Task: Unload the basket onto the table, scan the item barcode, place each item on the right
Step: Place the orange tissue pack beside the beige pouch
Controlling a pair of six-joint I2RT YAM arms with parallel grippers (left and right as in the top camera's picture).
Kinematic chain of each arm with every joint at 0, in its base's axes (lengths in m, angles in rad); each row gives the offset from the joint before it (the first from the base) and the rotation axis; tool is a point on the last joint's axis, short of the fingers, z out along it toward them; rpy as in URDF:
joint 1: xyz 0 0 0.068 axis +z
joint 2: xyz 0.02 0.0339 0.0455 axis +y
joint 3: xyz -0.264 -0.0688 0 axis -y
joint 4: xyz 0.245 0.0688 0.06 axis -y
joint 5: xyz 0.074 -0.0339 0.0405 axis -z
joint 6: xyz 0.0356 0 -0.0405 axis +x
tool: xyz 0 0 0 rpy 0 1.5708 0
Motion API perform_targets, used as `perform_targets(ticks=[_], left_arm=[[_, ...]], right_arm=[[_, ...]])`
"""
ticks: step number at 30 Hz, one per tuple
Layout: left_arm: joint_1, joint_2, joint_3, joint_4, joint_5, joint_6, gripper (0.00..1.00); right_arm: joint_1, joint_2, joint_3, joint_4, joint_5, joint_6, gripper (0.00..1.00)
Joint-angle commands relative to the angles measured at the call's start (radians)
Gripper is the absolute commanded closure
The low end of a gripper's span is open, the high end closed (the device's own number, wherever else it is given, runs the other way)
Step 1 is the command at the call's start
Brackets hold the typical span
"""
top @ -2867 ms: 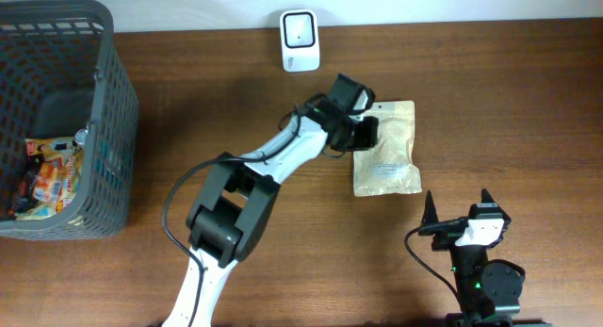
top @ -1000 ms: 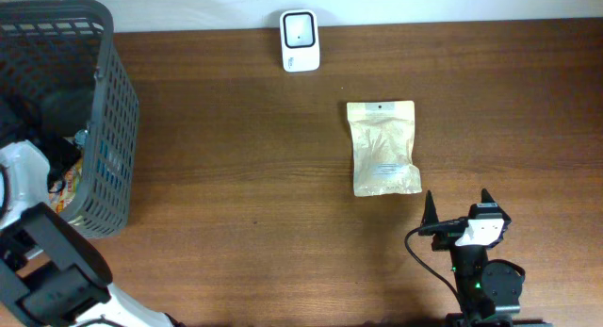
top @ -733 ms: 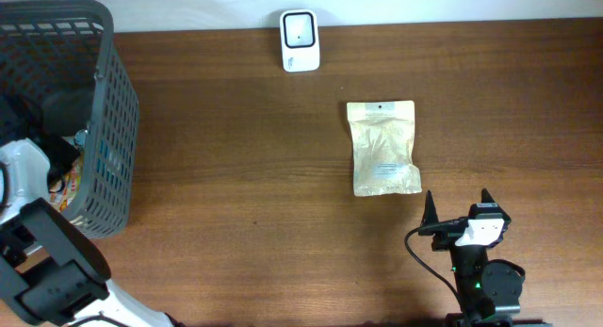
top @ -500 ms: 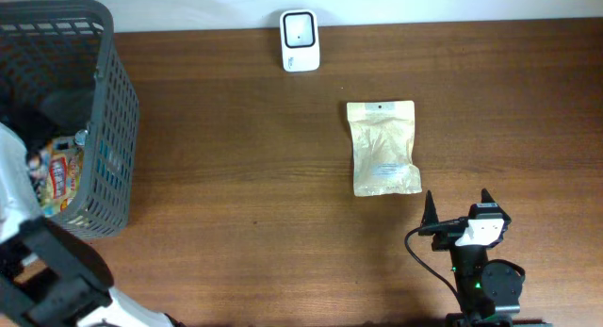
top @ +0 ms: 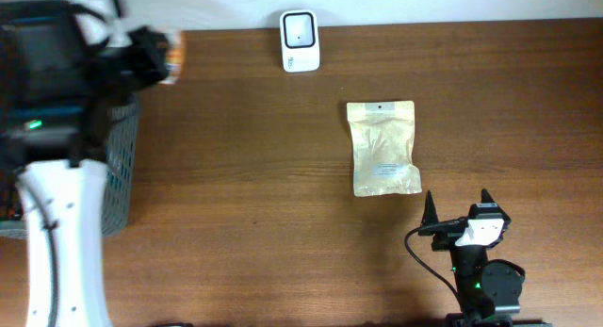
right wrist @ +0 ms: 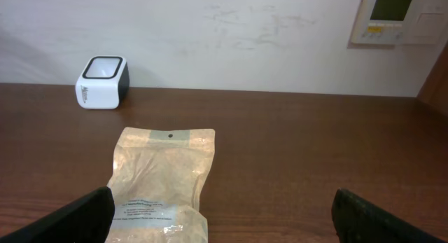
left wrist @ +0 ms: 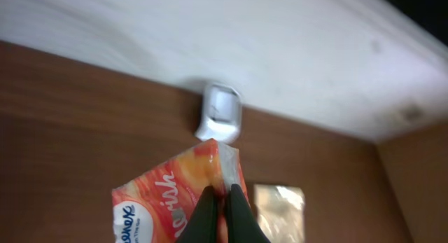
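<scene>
The packet is a soft orange-and-red pack with white lettering and a white corner printed in blue. The left gripper has its two dark fingers clenched on the pack's right-hand edge. In the overhead view the pack shows only as an orange blur, above the back left of the table, just off the far right corner of the basket and to the left of the scanner.

The scanner is a small white box with a dark window, standing at the table's back edge by the pale wall. Bare wood lies between it and the pack. A tan pouch lies flat right of centre, well apart from the scanner. Just in front of the pouch, near the front edge, the right gripper has its fingers spread wide, holding nothing.
</scene>
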Motion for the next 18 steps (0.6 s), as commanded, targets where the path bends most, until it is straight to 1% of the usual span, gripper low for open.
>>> perform_targets(ticks=[1, 3, 8, 11, 12, 14, 16, 18], left_arm=[[-0.190, 0.114, -0.019, -0.002, -0.058, -0.001, 1.00], [-0.308, 0.229, -0.019, 0.006, -0.091, -0.002, 1.00], [-0.452, 0.466, -0.019, 0.047, -0.109, -0.012, 1.00], [-0.531, 0.612, -0.019, 0.087, -0.103, -0.103, 1.00], [-0.546, 0.639, -0.019, 0.089, -0.098, -0.124, 1.00], [-0.596, 0.702, -0.019, 0.090, -0.097, -0.219, 1.00], [-0.624, 0.716, -0.019, 0.105, -0.095, -0.253, 1.00], [-0.654, 0.716, -0.019, 0.160, -0.094, -0.254, 1.00]], right_arm=[[-0.006, -0.006, -0.008, -0.003, 0.008, 0.004, 0.01], [-0.006, -0.006, -0.008, -0.003, 0.007, 0.004, 0.01], [-0.006, -0.006, -0.008, -0.003, 0.008, 0.004, 0.02], [-0.006, -0.006, -0.008, -0.003, 0.008, 0.004, 0.02], [-0.006, -0.006, -0.008, -0.003, 0.008, 0.004, 0.02], [-0.006, -0.006, -0.008, -0.003, 0.007, 0.004, 0.02], [-0.006, -0.006, -0.008, -0.003, 0.008, 0.004, 0.02], [-0.006, -0.006, -0.008, -0.003, 0.008, 0.004, 0.02]])
